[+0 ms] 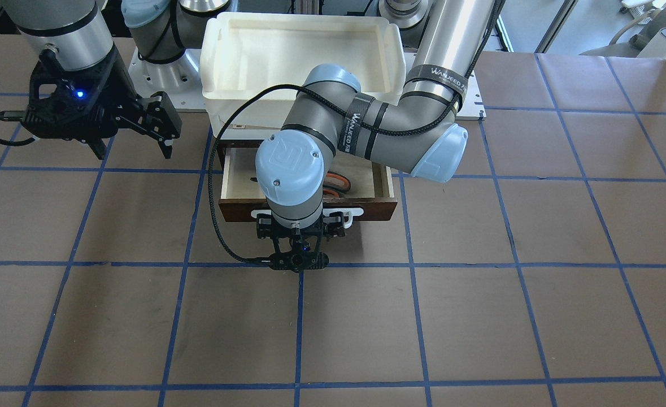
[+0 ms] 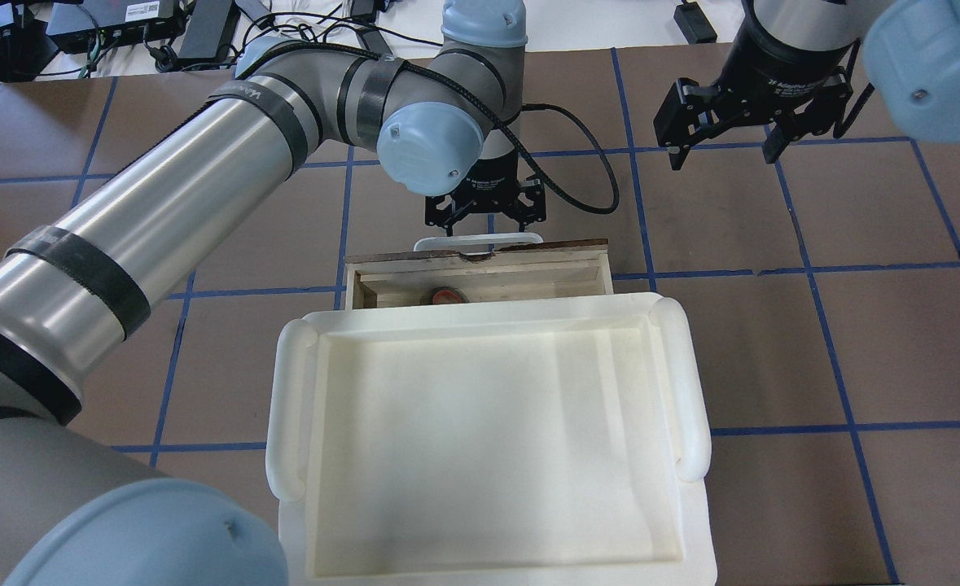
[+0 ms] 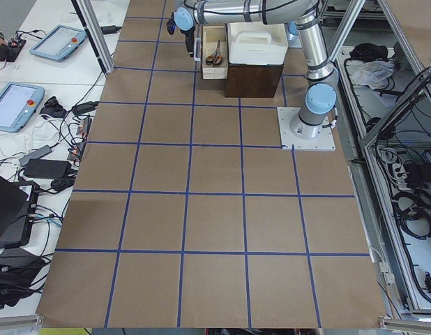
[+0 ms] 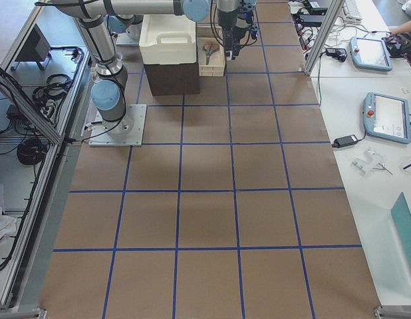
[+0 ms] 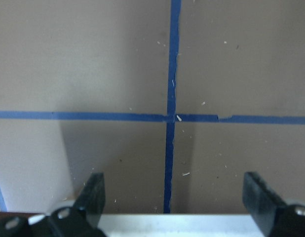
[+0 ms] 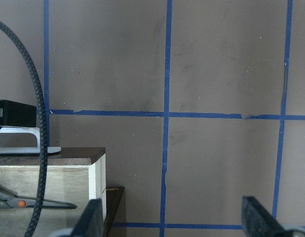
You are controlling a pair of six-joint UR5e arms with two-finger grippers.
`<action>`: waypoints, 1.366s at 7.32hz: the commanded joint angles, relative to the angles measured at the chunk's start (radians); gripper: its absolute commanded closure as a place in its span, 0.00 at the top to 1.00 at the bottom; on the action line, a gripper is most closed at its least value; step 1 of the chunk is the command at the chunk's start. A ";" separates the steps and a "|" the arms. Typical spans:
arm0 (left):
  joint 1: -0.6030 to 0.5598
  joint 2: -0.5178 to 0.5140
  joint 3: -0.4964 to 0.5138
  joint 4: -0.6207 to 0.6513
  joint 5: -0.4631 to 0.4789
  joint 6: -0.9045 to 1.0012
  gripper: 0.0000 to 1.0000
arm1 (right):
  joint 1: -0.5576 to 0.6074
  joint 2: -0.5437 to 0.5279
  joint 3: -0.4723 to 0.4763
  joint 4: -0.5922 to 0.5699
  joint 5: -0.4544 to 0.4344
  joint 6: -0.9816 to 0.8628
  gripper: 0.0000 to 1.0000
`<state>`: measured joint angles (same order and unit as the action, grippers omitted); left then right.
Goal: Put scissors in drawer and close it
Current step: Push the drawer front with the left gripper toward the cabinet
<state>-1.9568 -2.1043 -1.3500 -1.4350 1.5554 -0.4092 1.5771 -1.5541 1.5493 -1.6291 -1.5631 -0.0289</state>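
- Scissors (image 1: 339, 181) lie flat inside the drawer (image 1: 236, 210). In the front-facing view my left wrist hides all but the orange-lined loops. In the right wrist view the silver blades show at lower left.
- Drawer is pulled out at centre frame, pale plywood floor showing, dark front facing away from my base.
- My left gripper (image 2: 488, 225) is right at the drawer front with its jaws spread wide. The white bar handle (image 2: 447, 242) runs along the bottom edge of the left wrist view, between my 2 fingers. I cannot tell whether either finger touches it.
- My right gripper (image 2: 724, 159) is at upper right of the overhead view, well apart from the drawer. It hangs over the table (image 1: 479, 282) with its jaws wide and nothing between them.
- A white tray (image 2: 284, 391) sits on top of the dark cabinet (image 3: 254, 80), filling the lower middle of the overhead view.
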 commanded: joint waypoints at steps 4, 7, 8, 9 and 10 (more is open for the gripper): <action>-0.002 0.089 -0.061 -0.203 -0.049 0.010 1.00 | 0.001 0.000 0.002 0.000 0.000 0.000 1.00; -0.027 0.101 -0.124 -0.219 -0.048 0.010 1.00 | 0.000 0.000 0.000 0.000 0.000 -0.003 1.00; -0.030 0.102 -0.126 -0.219 -0.048 0.003 1.00 | 0.000 0.000 0.000 -0.001 0.000 -0.005 1.00; -0.030 0.110 -0.124 -0.216 -0.044 0.006 1.00 | 0.000 0.000 0.000 -0.003 0.002 -0.003 1.00; -0.025 0.113 -0.113 -0.205 -0.040 0.004 1.00 | 0.000 -0.001 0.000 0.000 -0.001 -0.008 1.00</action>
<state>-1.9846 -1.9966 -1.4704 -1.6492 1.5112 -0.4039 1.5770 -1.5543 1.5494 -1.6307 -1.5628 -0.0336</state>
